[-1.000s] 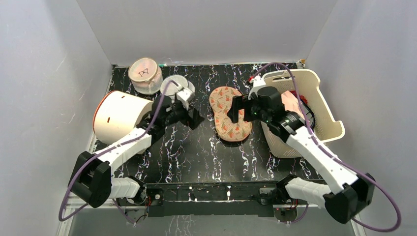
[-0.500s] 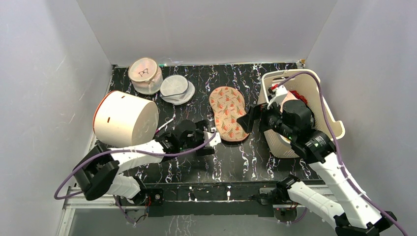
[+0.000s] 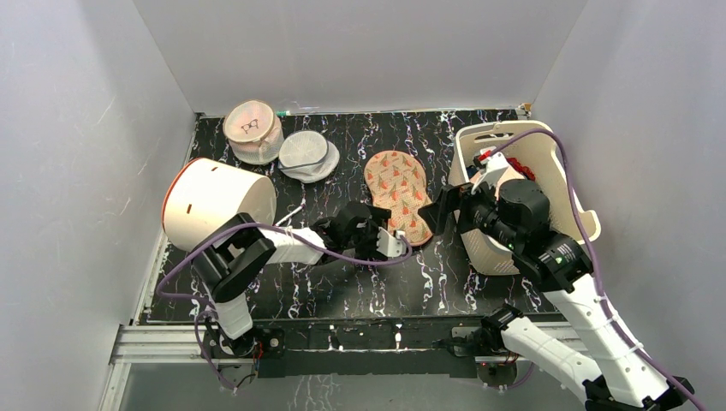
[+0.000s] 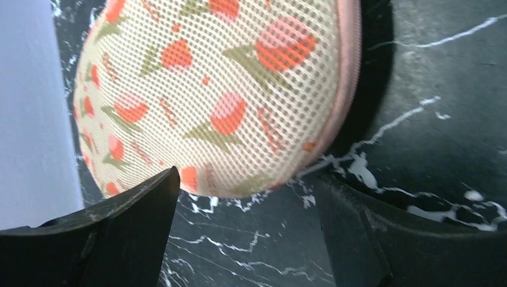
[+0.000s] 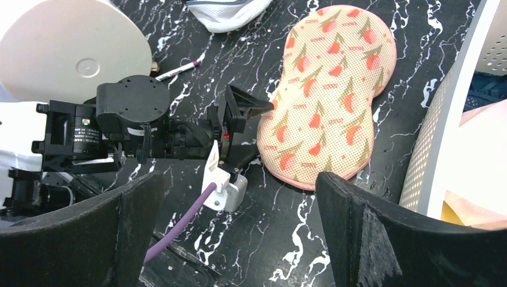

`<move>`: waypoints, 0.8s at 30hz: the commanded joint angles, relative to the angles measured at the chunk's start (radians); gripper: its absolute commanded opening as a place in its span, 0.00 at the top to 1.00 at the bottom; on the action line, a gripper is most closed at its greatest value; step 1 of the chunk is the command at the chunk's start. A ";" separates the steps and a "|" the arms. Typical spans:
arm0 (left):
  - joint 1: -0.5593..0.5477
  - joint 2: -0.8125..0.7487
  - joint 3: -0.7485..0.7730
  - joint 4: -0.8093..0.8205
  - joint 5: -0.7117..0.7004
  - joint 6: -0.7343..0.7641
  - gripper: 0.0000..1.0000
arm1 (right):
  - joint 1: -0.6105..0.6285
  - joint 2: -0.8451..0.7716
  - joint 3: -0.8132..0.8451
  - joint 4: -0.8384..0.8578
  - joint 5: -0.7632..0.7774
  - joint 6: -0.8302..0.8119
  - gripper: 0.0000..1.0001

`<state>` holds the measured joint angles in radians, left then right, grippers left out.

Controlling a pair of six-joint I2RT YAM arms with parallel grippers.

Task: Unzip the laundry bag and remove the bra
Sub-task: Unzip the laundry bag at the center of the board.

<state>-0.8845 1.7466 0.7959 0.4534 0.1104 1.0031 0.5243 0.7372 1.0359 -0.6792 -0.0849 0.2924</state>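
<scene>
The laundry bag (image 3: pixel 398 193) lies flat and zipped shut on the black marbled table; it is figure-eight shaped, peach mesh with red prints and a pink rim. My left gripper (image 3: pixel 391 229) is low at its near end, open, with the bag's edge (image 4: pixel 227 101) just ahead of the fingertips (image 4: pixel 149 191). My right gripper (image 3: pixel 438 210) hovers open above the bag's near right side, and its view shows the bag (image 5: pixel 329 101) and the left gripper (image 5: pixel 239 128) below. The bra is hidden.
A cream basket (image 3: pixel 565 184) with clothes stands at the right, close to my right arm. A white cylinder with an orange rim (image 3: pixel 218 205) lies at the left. A pink mesh pouch (image 3: pixel 252 130) and a white mesh pouch (image 3: pixel 308 154) sit behind.
My left gripper has swung from beside the white pouch down and right to the bag's near end. My right gripper has drawn back off the bag toward the basket.
</scene>
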 commanded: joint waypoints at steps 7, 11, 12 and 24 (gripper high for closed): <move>0.019 0.127 0.050 0.188 0.037 0.046 0.51 | 0.002 0.025 0.003 0.074 0.069 -0.014 0.02; 0.018 0.038 0.038 0.157 0.029 -0.094 0.61 | 0.002 0.026 -0.013 0.100 0.078 0.008 0.02; 0.018 0.000 0.023 0.143 0.030 -0.125 0.65 | 0.002 0.022 -0.026 0.111 0.086 0.012 0.02; 0.019 -0.428 0.054 -0.224 -0.092 -0.501 1.00 | 0.002 0.142 -0.071 0.326 0.027 0.069 0.02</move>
<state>-0.8726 1.4208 0.7971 0.3389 0.0811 0.6827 0.5243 0.8280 0.9203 -0.4904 -0.0116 0.3405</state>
